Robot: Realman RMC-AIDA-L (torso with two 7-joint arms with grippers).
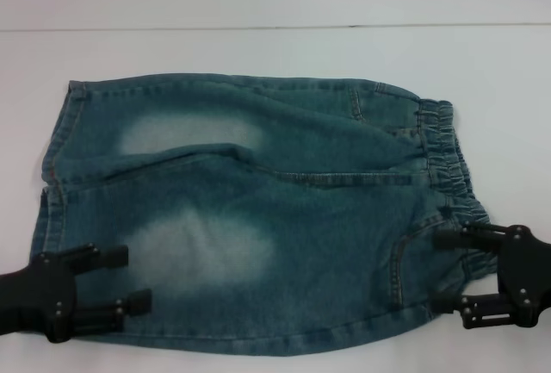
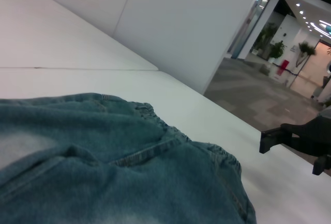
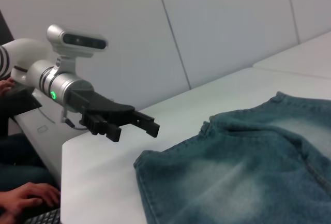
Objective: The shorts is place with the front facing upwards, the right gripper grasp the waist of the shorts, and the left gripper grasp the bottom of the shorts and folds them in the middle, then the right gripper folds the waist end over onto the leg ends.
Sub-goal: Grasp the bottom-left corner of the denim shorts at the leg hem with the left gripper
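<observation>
The denim shorts (image 1: 250, 218) lie flat on the white table (image 1: 275, 54), with the elastic waist (image 1: 443, 153) toward my right side and the leg ends (image 1: 56, 175) toward my left side. My left claw (image 1: 127, 280) is at the near leg end, over the hem, and its two fingers are spread apart with nothing between them. My right claw (image 1: 448, 271) is at the near corner of the waist, also released, one finger over the waistband and one finger just beside the near edge of the cloth.
</observation>
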